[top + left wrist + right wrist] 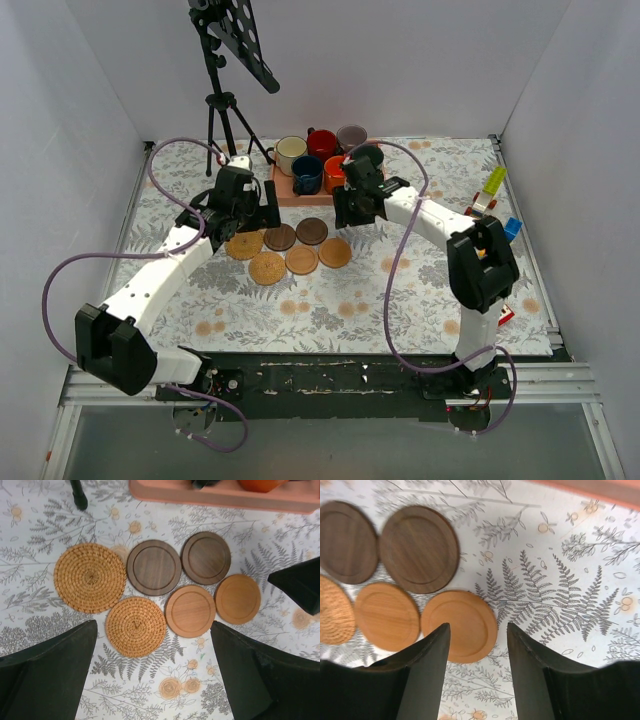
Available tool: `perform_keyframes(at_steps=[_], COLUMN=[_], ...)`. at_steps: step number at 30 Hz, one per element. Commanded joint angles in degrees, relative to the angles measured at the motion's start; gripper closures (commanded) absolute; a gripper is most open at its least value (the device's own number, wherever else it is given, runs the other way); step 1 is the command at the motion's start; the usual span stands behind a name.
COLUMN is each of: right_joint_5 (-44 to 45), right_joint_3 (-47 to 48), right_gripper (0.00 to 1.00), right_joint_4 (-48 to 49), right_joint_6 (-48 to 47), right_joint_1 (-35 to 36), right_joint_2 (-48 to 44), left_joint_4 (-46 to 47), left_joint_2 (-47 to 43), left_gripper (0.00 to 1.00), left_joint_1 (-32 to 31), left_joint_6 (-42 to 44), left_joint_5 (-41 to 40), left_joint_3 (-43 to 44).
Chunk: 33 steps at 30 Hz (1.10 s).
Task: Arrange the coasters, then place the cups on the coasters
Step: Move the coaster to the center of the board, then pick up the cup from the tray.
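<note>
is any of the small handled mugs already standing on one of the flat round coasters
No, the small handled mugs stand clustered at the pink rectangular tray, while the six flat round coasters lie bare on the table.

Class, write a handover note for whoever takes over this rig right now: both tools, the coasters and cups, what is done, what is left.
Left tool: open, empty, over the coasters.
Right tool: open, empty, just above the rightmost tan coaster.
Coasters: all six lie flat in a tight two-row cluster on the table, in front of the pink tray.
Cups: all six stand on the tray, none on a coaster.
Done: coasters grouped.
Left: every cup onto a coaster. The coasters sit very close, so they may need spreading first.
</note>
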Motion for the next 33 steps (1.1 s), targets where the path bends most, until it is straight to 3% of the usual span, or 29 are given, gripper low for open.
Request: perform_keyframes(at_steps=[1,11,16,26,33], right_joint_5=[0.27,10.19,13.01,12.49,12.4], right_joint_3=[-1.42,2.35,2.01,5.61,7.8], right_gripper=[0.43,0.44,0.44,0.46,0.48], right_joint_4=[5.61,4.22,5.27,2.2,0.79], right_joint_6=[-1.13,-5.17,-6.41,-8.69,-11.15], right_joint_1=[-0.66,-3.65,-4.09,-5.84,-7.16], right_joint_2=[-9.93,-17.85,-20.93,-21.72,-21.55], left_joint_4=[0.3,-0.4,-0.05,0.22,-0.48], left_joint_2=[1.0,14.26,22.87,36.67,44.85], left_gripper=[0.02,0.03,0.09,0.32,0.37], left_joint_1=[-0.25,-0.17,-0.08,2.12,2.82], left_joint_6=[0.41,-4.07,-6.44,-10.84,-12.77], left_joint_5=[-0.2,1.64,2.35,2.26,0.33], left_joint_3=[6.19,22.0,30.54,39.59,47.33])
